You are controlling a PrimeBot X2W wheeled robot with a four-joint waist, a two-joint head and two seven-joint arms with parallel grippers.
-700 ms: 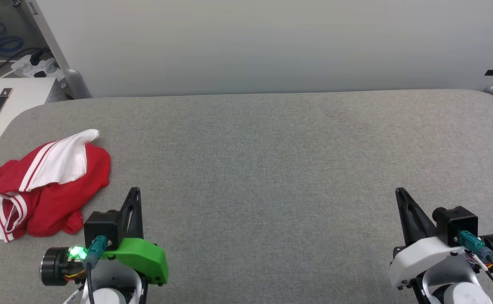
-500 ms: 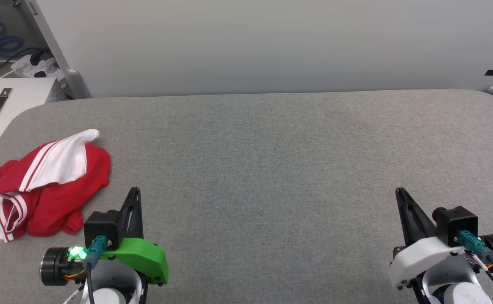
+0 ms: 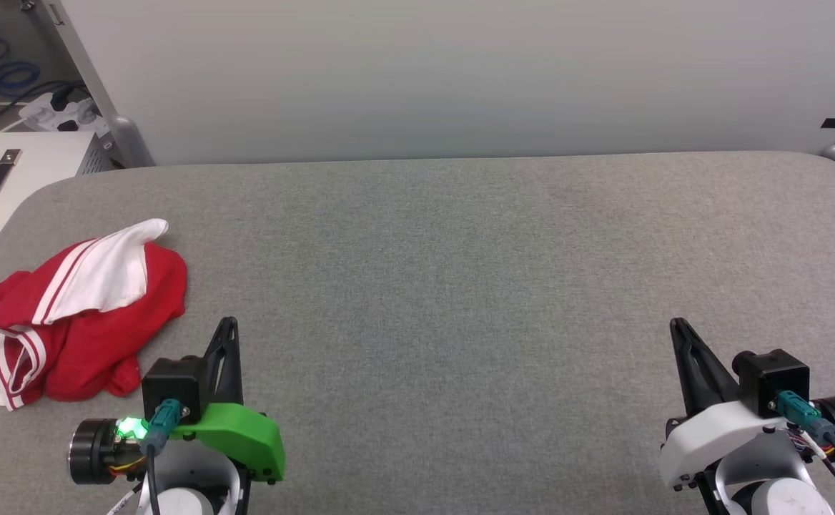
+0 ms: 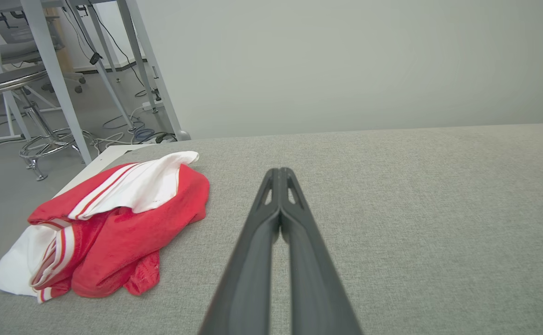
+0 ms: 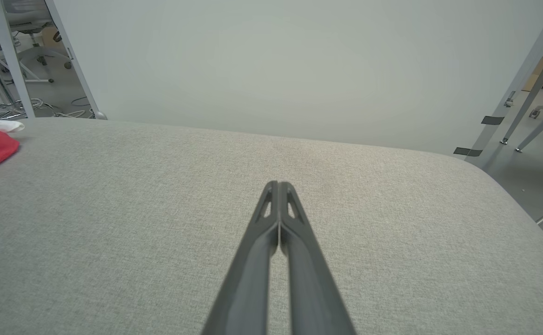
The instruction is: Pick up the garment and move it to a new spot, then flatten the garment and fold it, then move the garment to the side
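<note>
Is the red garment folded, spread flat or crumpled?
Crumpled. The garment lies in a bunched heap of uneven red and white layers, not flat.

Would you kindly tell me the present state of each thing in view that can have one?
Red and white jersey-style garment: crumpled in a heap at the left end of the grey fabric-covered table, not held.
Left gripper: shut, empty, its dark fingers apart from the garment.
Right gripper: shut, empty, far from the garment.

Green wrist cover [image 3: 235, 429], white cover [image 3: 710, 429], dark fingers [image 4: 253, 260]
</note>
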